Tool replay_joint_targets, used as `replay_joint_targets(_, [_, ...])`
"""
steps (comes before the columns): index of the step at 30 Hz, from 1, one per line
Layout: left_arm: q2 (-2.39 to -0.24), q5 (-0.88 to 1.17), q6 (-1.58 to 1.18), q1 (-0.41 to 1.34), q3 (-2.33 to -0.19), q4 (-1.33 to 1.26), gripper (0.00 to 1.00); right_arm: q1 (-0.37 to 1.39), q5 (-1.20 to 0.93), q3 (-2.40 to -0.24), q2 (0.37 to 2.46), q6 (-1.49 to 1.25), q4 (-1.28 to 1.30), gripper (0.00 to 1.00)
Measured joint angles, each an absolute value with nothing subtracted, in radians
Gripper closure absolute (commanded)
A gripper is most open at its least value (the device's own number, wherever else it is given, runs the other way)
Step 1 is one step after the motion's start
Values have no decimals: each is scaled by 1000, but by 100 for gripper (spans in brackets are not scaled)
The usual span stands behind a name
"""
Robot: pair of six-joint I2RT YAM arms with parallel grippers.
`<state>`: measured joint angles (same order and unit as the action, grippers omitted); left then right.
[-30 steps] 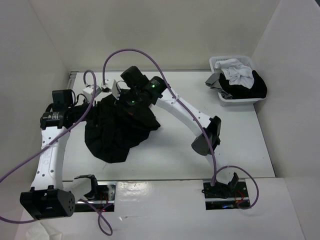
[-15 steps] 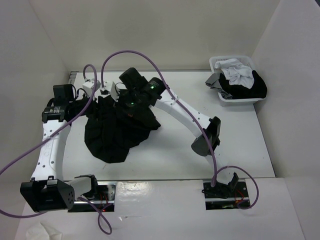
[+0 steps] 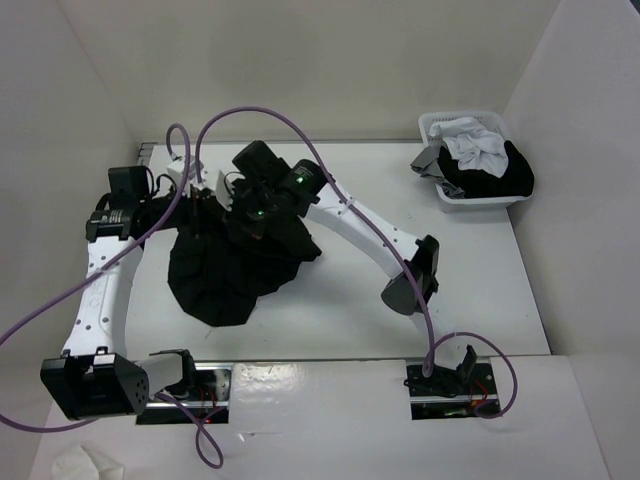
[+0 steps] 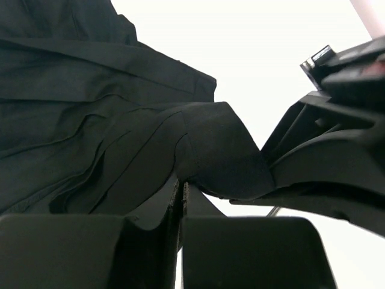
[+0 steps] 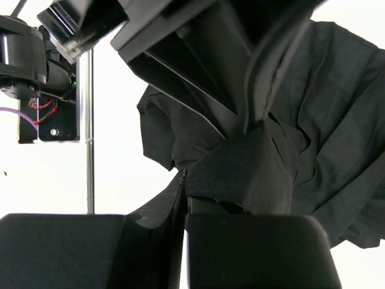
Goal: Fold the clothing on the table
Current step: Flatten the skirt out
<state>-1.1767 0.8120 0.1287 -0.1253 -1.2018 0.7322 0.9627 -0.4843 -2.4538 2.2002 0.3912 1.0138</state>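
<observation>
Two grips, both clenched, on one black pleated skirt [image 3: 232, 275]. Left gripper [image 4: 180, 188]: pinches a fold at the far edge. Skirt: bunched on the table [image 3: 360, 300], left of centre, its bulk lying nearward from both grips. Right gripper [image 5: 184, 180]: nips fabric just beside the left one; drawing apart sideways looks next.

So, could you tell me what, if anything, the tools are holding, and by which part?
Both hold the black pleated fabric skirt: the left tool and right tool each pinch a bunched fold at its far edge.
</observation>
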Motion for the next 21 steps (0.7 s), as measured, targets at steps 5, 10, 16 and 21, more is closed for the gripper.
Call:
replay_joint_targets(5, [-1181,801,137,-125,-1237,772,100,977,-435,-2452,2200,393,1011,19])
replay_joint_targets(10, [-1182,780,177,-121,-1346,844,100,965,-349,-2352,2154,390,959,1])
replay_joint_targets(16, [-1174,778,211,-116,-1439,891,100,857,-239,-2069,2060,375,867,1])
replay_joint_targets(21, [-1174,778,230,-116,-1463,926,100,636,-252,-1864,1956,348,775,1])
